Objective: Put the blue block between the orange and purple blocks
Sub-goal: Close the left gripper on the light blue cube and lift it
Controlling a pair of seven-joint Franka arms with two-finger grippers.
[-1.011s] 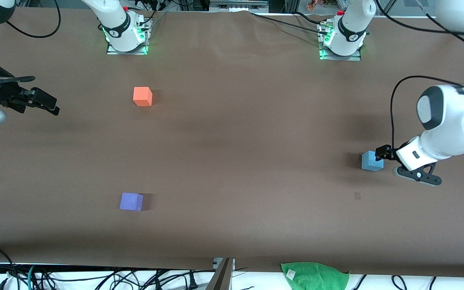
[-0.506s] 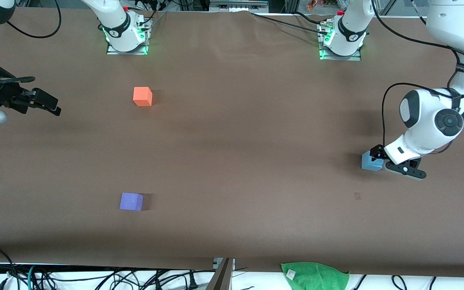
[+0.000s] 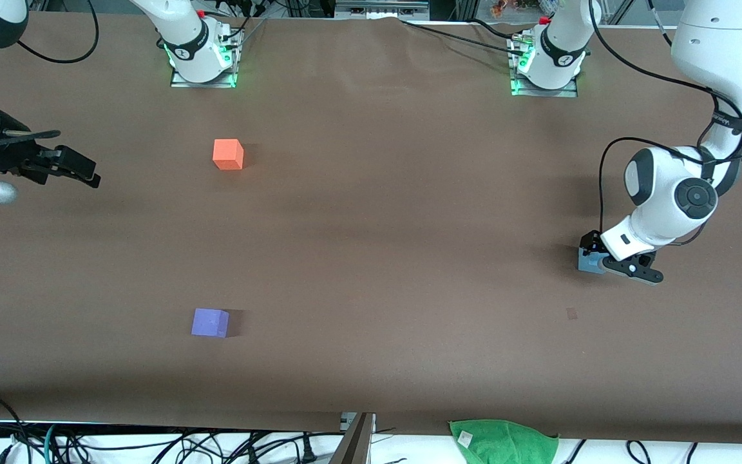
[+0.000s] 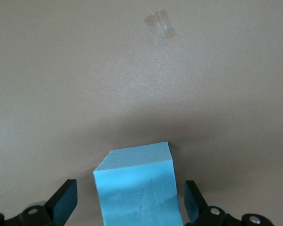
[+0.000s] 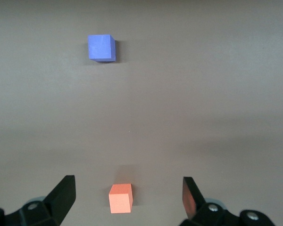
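Note:
The sky-blue block (image 3: 587, 261) sits on the brown table toward the left arm's end. My left gripper (image 3: 594, 249) is down at it, open. In the left wrist view the block (image 4: 139, 188) stands between the two fingers, with a gap on each side, under the gripper (image 4: 130, 203). The orange block (image 3: 228, 154) and the purple block (image 3: 210, 322) lie toward the right arm's end, the purple one nearer the front camera. My right gripper (image 3: 84, 171) waits open and empty over the table at the right arm's end. Its wrist view shows the gripper (image 5: 126, 197), the orange block (image 5: 120, 198) and the purple block (image 5: 102, 47).
A green cloth (image 3: 504, 441) hangs over the table's front edge. A small tape mark (image 3: 571, 314) lies on the table near the blue block, also in the left wrist view (image 4: 162, 27). Cables run along the table's edges.
My left arm has swung in and its gripper has moved onto the blue block, so the fingers now straddle it. The blocks have not moved. The right gripper has barely shifted.

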